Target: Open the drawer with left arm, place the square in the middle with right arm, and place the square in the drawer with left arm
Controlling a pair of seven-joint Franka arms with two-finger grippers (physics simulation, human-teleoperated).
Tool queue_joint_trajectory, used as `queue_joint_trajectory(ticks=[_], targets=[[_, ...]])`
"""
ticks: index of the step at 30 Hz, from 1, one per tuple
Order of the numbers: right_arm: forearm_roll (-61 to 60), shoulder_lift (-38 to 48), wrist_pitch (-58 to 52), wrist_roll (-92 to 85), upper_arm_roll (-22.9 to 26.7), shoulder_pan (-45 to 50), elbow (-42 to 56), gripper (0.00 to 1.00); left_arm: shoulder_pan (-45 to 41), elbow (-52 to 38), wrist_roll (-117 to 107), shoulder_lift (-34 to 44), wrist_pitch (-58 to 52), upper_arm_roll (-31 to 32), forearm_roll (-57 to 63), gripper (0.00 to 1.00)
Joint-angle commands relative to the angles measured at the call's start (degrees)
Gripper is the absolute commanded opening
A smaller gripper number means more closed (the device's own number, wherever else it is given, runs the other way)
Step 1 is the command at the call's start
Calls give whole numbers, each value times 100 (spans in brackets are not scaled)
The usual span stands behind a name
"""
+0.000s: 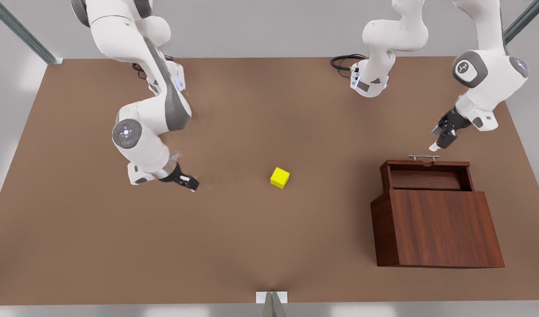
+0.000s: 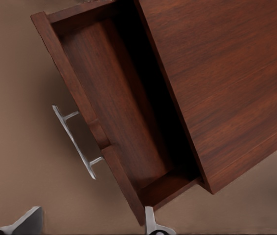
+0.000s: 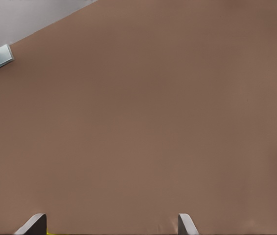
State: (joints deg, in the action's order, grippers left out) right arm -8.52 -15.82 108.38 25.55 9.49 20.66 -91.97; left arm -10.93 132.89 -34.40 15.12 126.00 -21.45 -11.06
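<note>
The yellow square (image 1: 279, 177) sits mid-desk (image 1: 252, 246), well apart from the pulled-out drawer (image 1: 428, 176). Left pincer (image 1: 443, 134) hangs open above the handle (image 1: 423, 157); right pincer (image 1: 186, 180) open too. A crooked grab might knock it away.

The drawer (image 1: 428, 176) and its box (image 1: 441, 229) looked like dark reddish-brown wood with a satin grain. At the drawer's twelve o'clock, the bar handle (image 1: 423, 157) gleamed as polished metal. The square (image 1: 279, 177) seemed smooth, matt yellow plastic. The tabletop (image 1: 164, 246) was plain, matt brown.
</note>
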Motion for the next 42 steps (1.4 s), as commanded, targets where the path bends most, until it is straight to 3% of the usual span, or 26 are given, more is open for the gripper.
queue_joint_trajectory(ticks=[1, 3, 5, 7, 8, 11, 13, 25, 41, 42], targets=[[-1, 26, -176, -425, 0, -96, 12, 100, -66, -270, 205, -218, -145, 1, 508, 100], [376, 333, -774, -2940, -8, -1450, 21, 100, -656, -2336, 952, -1704, -1323, 264, 499, 100], [781, 343, -1222, -3329, -70, -1732, 363, 100, -665, -3857, 1541, -2830, -1833, 1222, 508, 100], [817, 211, -1064, -3153, -44, -1688, 557, 100, -665, -4736, 1700, -3656, -1894, 2189, 517, 100], [817, 184, -994, -3153, -44, -1679, 575, 100, -700, -4833, 2173, -3850, -1912, 2532, 525, 100], [755, 149, -678, -3153, -52, -1644, 654, 100, -1456, -4834, 3150, -4210, -1833, 2646, 1369, 100], [720, 123, -643, -3162, -44, -1723, 742, 100, -1508, -4816, 3221, -4570, -1482, 2980, 1369, 100], [729, 105, -599, -3153, -44, -1732, 751, 100, -2484, -4763, 2746, -5317, -743, 2972, 1782, 100], [746, 149, -669, -3153, -26, -1758, 830, 100, -2616, -4561, 1937, -6074, -102, 2945, 1782, 100], [729, 149, -669, -3153, -26, -1749, 821, 100, -2616, -4561, 1937, -6082, -102, 2937, 1782, 89]])
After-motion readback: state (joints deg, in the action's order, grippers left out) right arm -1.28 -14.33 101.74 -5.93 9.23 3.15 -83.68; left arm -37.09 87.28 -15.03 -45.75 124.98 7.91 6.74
